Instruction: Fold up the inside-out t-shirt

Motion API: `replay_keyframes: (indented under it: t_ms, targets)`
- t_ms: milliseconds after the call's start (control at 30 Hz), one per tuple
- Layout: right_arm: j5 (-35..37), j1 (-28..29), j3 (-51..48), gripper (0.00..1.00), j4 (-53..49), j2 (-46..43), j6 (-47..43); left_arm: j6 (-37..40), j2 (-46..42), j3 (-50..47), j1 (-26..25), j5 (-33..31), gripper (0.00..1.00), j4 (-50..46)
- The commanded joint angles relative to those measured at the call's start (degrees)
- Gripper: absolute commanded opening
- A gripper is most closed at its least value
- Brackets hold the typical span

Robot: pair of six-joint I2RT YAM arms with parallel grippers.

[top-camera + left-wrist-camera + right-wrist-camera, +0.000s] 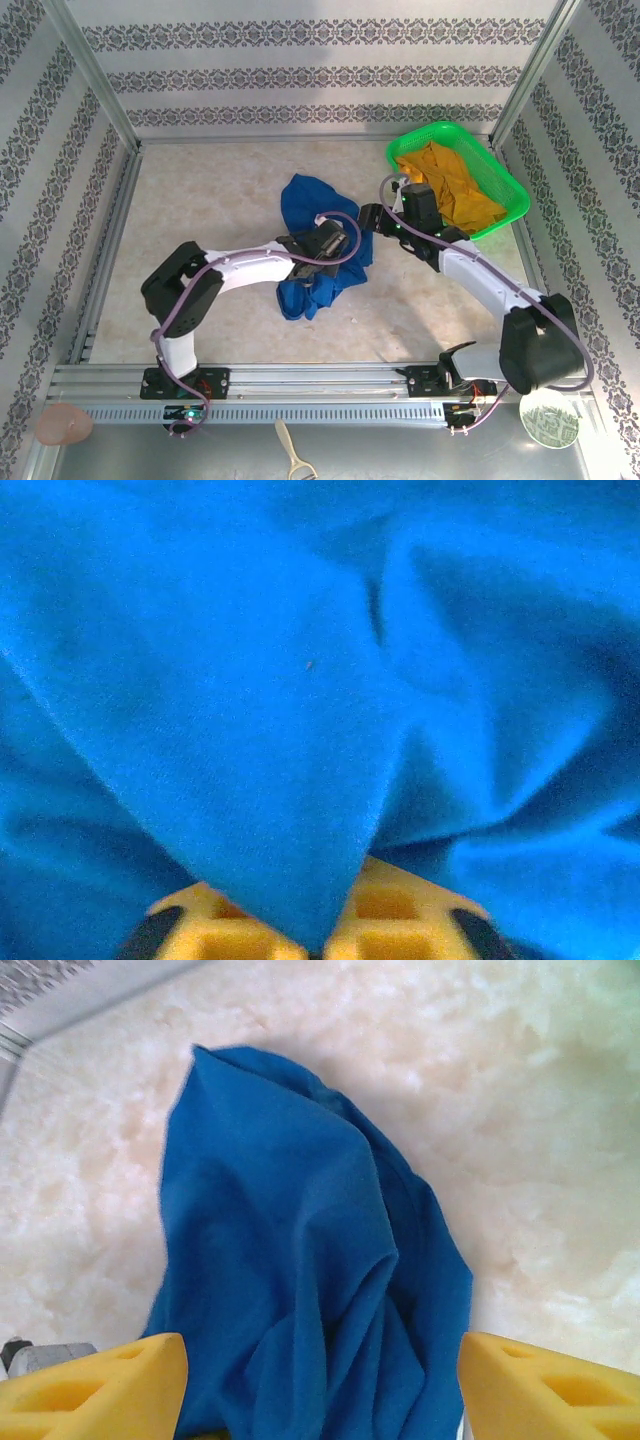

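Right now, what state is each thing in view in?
blue t-shirt: crumpled in a heap on the table, unfolded.
left hand: shut on a fold of the t-shirt.
right hand: open, holding nothing, by the t-shirt.
green basket: upright, far right of the table.
orange-yellow garment: bunched inside the basket.

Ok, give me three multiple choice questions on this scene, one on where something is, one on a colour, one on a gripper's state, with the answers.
1. Where is the orange-yellow garment?
A. In the green basket.
B. On the bare table.
C. Draped over an arm.
2. What colour is the t-shirt?
A. Red.
B. Blue.
C. White.
3. How is the left gripper?
A. Wide open.
B. Shut on the t-shirt.
C. Holding the basket.
Answers: 1 A, it fills the basket at the far right; 2 B, blue in every view; 3 B, its fingers pinch a blue fold.
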Motion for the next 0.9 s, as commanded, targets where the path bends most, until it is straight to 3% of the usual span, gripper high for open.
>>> replay_keyframes:
  t_ms: [0, 100, 167, 200, 267, 300, 367, 567, 867]
  targets:
    - [-0.6, -0.6, -1.6, 0.72, 1.1, -1.8, 0.9, 0.0, -13.2, -4.2, 3.8, -0.2, 0.00, 2.6]
    - [-1.5, -0.3, -3.1, 0.72, 2.4, -1.5, 1.7, -1.7, -23.0, -9.4, 11.8, 9.1, 0.01, 3.7]
    - [-1.6, 0.4, -3.8, 0.70, 2.9, -0.8, 1.9, -2.5, -28.0, -12.3, 18.7, 13.6, 0.09, 3.0]
    - [-1.7, 0.9, -3.9, 0.69, 3.4, -0.3, 2.0, -2.2, -29.9, -13.8, 21.7, 14.7, 0.18, 2.8]
    - [-1.6, 2.4, -4.0, 0.69, 4.1, 1.1, 2.3, -2.8, -32.1, -16.5, 29.8, 18.0, 0.56, 2.3]
    - [-1.4, 3.2, -4.0, 0.68, 4.4, 1.7, 2.4, -3.2, -32.2, -17.3, 32.8, 19.7, 0.67, 1.9]
    - [-0.9, 5.5, -3.6, 0.68, 5.2, 3.2, 2.5, -3.2, -32.6, -18.3, 36.4, 22.1, 0.77, 0.7]
    - [-1.0, 11.9, -0.5, 0.69, 7.4, 10.3, 2.6, -4.1, -32.8, -19.4, 34.4, 25.7, 0.85, 1.8]
    - [-1.7, 19.5, 6.6, 0.71, 10.2, 19.2, 3.2, -1.2, -26.0, -15.9, 31.7, 16.6, 0.87, 0.5]
